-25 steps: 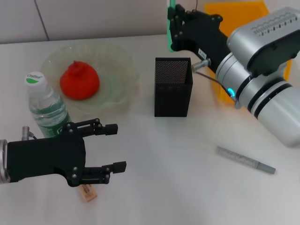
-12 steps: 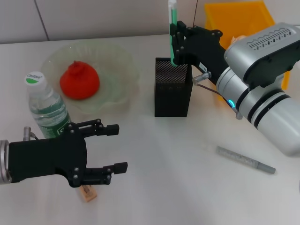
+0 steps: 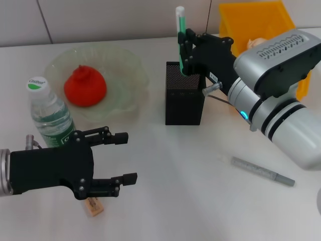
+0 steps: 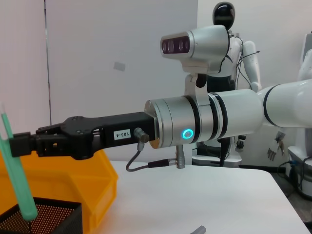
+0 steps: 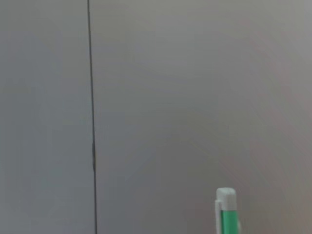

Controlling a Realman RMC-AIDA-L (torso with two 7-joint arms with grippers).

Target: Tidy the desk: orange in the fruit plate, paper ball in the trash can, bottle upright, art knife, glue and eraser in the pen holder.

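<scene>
Left tool (image 3: 122,157), black, two-fingered, hovers low over the white bench (image 3: 190,191) with its fingers spread apart and nothing between them. Just behind it, on its outer side, the clear plastic water bottle with green label and white cap (image 3: 49,114) already stands upright. The tiny tan-beige eraser block with reddish print (image 3: 94,206) lies on the bench directly under the tool's nearer finger; my reading is that the open tool is staged there to take it next.

Beyond the left tool, the red-orange round orange (image 3: 85,86) sits inside the shallow pale-green ribbed glass fruit plate (image 3: 125,80), so that item appears done.

Right tool (image 3: 183,48) is clamped on a slim green glue stick with a white end (image 3: 181,37), held nearly upright with its lower end at or just inside the mouth of the tall square black mesh pen holder (image 3: 184,100) directly below the tool. The upright hold suits a straight drop into the narrow opening.

Behind the right arm stands the bright yellow plastic trash can (image 3: 253,22), a pale crumpled wad, probably the paper ball (image 3: 256,43), inside it. A grey slender art knife (image 3: 262,171) lies on the bench, well apart from either tool, not yet collected.
</scene>
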